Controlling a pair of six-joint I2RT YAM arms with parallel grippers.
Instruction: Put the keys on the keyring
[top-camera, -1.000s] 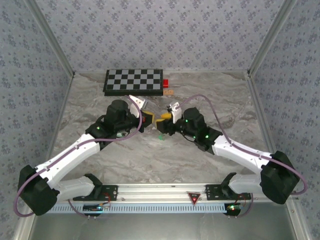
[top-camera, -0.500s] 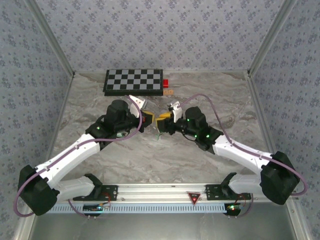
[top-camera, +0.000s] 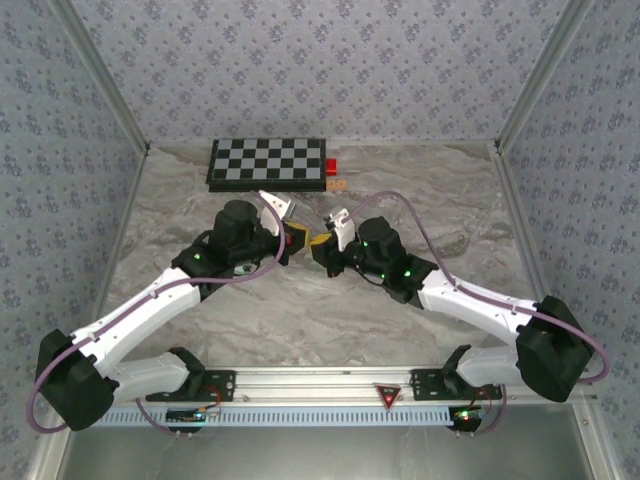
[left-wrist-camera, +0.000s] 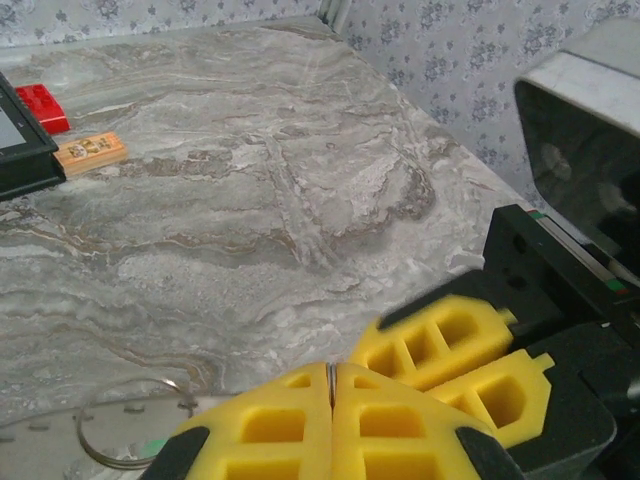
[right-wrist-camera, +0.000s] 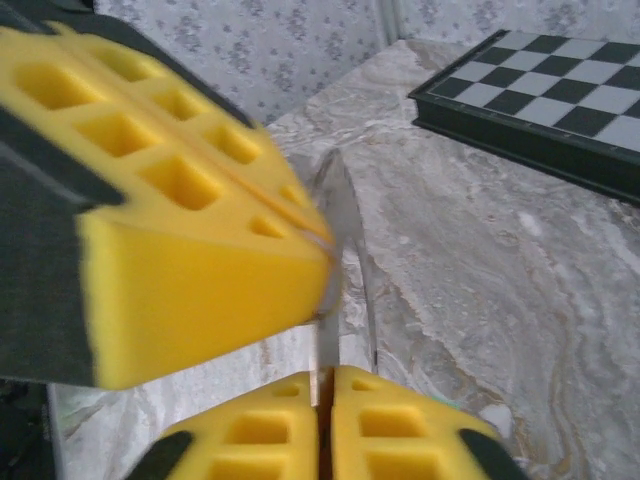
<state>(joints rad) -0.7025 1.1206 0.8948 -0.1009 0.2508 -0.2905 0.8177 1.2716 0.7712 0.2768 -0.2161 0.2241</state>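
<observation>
The keyring (left-wrist-camera: 80, 428) is seen in the left wrist view as a thin grey loop at the lower left of the frame, partly cut off by a yellow pad. Whether it lies on the counter or is lifted cannot be told. A green speck (left-wrist-camera: 152, 446) is seen just inside its lower edge, too small to be identified.

The left pincer (left-wrist-camera: 331, 380) is pressed together at the bottom centre of that frame, and a thin metal edge is caught in the seam between its pads. What that edge belongs to cannot be told.

In the right wrist view the right pincer (right-wrist-camera: 322, 385) is likewise closed at the bottom centre, with a thin sliver pinched at its seam. A curved grey band (right-wrist-camera: 350, 260) is seen rising from there to the tip of the left pincer in the upper left.

From above, both pincers are met tip to tip at the middle of the counter. Behind them, toward the top of the frame, a chessboard (top-camera: 268, 163) is laid flat, with a red block (top-camera: 331, 166) touching its right end and a tan piece (top-camera: 339, 184) just below the block.
</observation>
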